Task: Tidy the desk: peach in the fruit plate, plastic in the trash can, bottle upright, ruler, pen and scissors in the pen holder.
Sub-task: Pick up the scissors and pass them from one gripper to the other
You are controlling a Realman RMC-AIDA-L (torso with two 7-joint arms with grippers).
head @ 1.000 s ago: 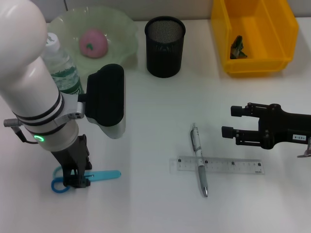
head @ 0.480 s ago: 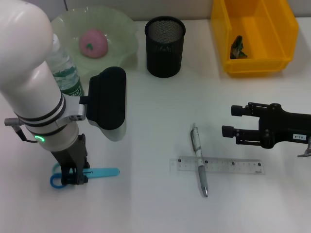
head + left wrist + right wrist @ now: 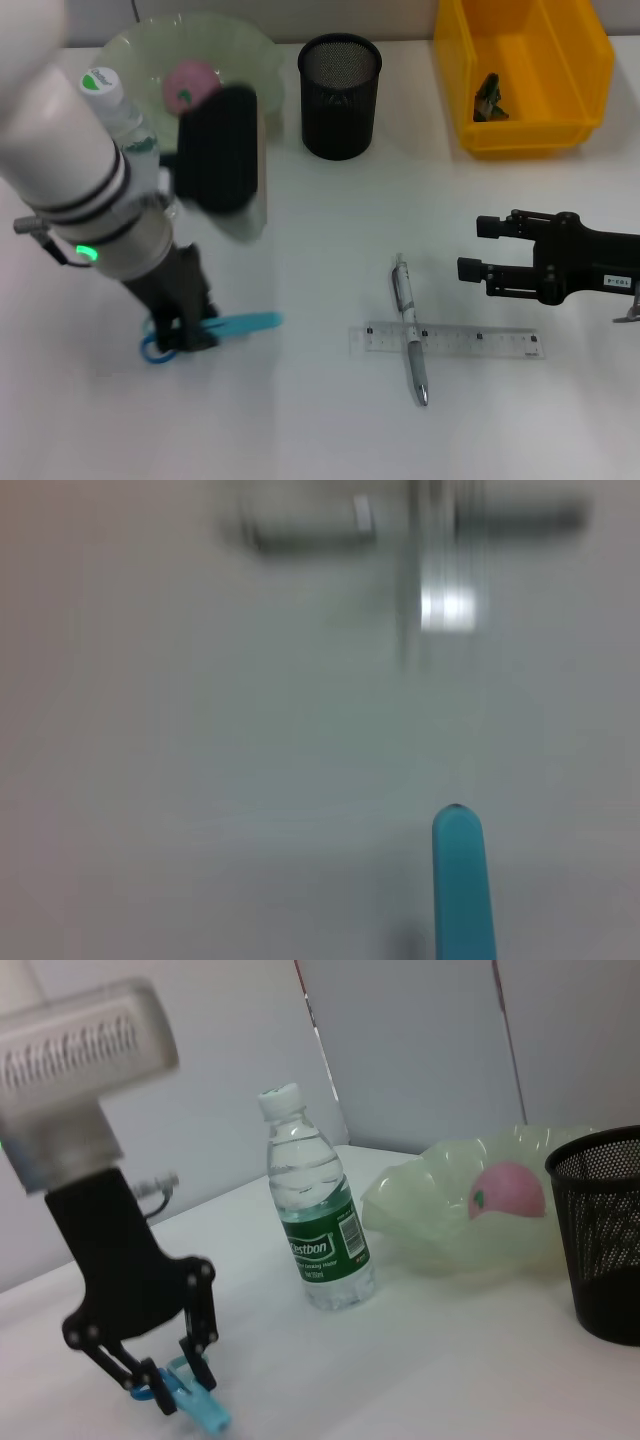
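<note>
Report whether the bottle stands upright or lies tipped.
Upright: the bottle stands on its base, cap on top, beside the fruit plate.

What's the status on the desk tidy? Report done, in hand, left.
Done: peach in the fruit plate, plastic in the yellow bin, bottle upright. In hand: left gripper shut on the scissors. Left: pen and ruler still lie crossed on the desk; pen holder looks empty. Right gripper hovers open.

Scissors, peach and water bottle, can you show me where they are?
scissors (image 3: 245, 324), head view, on the blue blade sticking out of the left hand.
peach (image 3: 508, 1191), right wrist view, on its pink side inside the green plate.
water bottle (image 3: 317, 1237), right wrist view, on its green label.
</note>
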